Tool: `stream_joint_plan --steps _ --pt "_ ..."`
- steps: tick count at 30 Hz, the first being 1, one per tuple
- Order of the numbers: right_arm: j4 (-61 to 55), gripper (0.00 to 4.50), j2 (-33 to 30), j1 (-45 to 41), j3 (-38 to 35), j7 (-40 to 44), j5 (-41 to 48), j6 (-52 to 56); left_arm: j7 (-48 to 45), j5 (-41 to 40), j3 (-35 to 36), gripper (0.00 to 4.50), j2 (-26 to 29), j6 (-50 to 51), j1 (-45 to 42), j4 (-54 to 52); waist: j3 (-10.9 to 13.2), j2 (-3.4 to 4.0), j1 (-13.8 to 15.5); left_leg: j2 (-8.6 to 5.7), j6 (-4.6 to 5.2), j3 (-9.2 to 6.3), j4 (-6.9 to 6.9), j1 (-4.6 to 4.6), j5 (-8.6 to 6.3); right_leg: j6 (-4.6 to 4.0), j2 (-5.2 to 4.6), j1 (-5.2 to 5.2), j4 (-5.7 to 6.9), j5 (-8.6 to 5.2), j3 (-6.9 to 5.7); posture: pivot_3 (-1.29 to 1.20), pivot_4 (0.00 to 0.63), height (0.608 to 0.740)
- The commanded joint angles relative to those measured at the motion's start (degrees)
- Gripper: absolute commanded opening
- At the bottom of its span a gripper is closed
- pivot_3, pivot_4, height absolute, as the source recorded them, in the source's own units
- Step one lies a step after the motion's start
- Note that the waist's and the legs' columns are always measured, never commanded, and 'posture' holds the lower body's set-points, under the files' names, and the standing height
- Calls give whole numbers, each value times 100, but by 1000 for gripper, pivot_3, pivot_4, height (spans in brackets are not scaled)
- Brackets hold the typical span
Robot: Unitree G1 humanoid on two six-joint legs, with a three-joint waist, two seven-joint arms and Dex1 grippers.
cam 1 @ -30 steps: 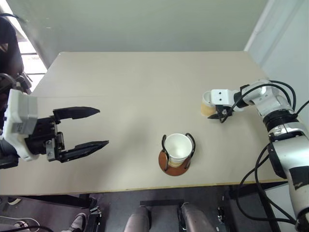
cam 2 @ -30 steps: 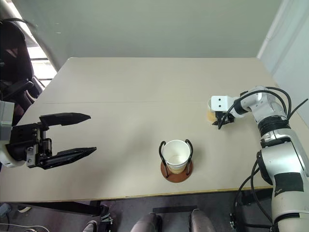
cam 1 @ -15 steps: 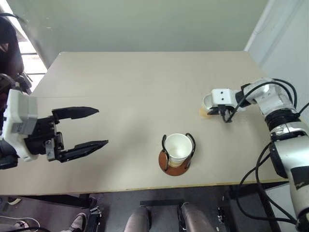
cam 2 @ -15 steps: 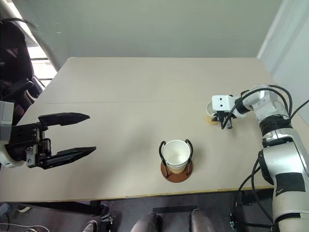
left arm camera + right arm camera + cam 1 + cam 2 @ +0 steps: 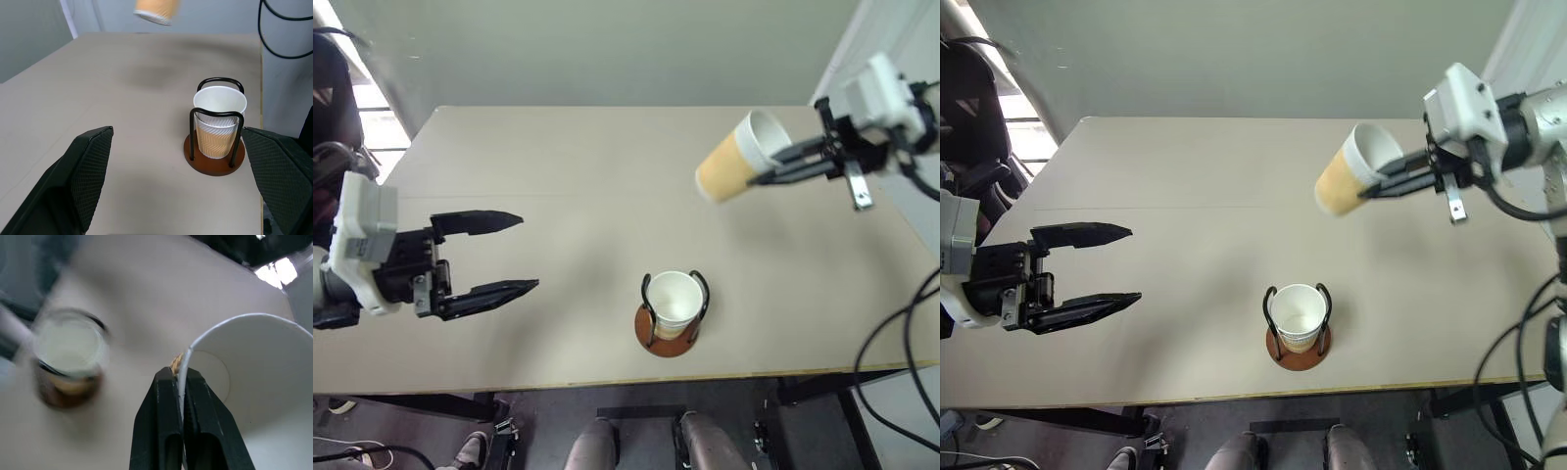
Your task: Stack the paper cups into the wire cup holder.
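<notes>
And up it comes: the right gripper (image 5: 1381, 182), which a second ago was down at the table pinching a cup near the right edge, has swung high and back with that paper cup (image 5: 740, 157) now in the air, tipped on its side with the white mouth facing the gripper and the tan bottom pointing away to the left. The right wrist view shows the grip plainly, two black fingers (image 5: 168, 401) pressed together on the cup's rim wall, one inside and one outside. Count the cups: two on show, the lifted one and a second paper cup (image 5: 674, 299) standing upright inside the wire cup holder (image 5: 667, 328), which sits near the front edge of the table (image 5: 587, 176), roughly at its middle. One holder, with a reddish-brown disc base and black wire loops rising on either side of the seated cup; the left wrist view shows a zigzag ribbing on that cup's tan wall (image 5: 218, 129). The carried cup hangs above and to the right of the holder, well apart from it. Over on the left, the left gripper (image 5: 514, 253) has kept its station above the table's left side, fingers spread wide and holding nothing, pointing toward the holder. No brand, label or lettering can be read on either cup or the holder.
</notes>
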Motion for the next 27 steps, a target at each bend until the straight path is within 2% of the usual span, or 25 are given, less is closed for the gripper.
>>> stream_joint_plan --steps 1,11,27 --pt "-988 37 -96 171 -300 -6 769 728 -87 84 -170 4500 102 -162 -246 109 2 -4 -3 0 -11 0 0 9 7 -2 4 7 3 -5 7 0 150 740" --pt "-1908 37 405 802 183 -719 65 873 -236 185 -384 4500 120 -193 -497 278 2 -8 -23 12 -8 -1 -11 46 5 -23 36 14 18 10 43 0 150 740" --pt "-2095 37 672 1198 446 -619 -268 710 -210 178 10 4500 209 -85 -180 142 0 -11 -22 21 5 3 -12 39 -3 -17 44 8 8 6 41 0 150 740"
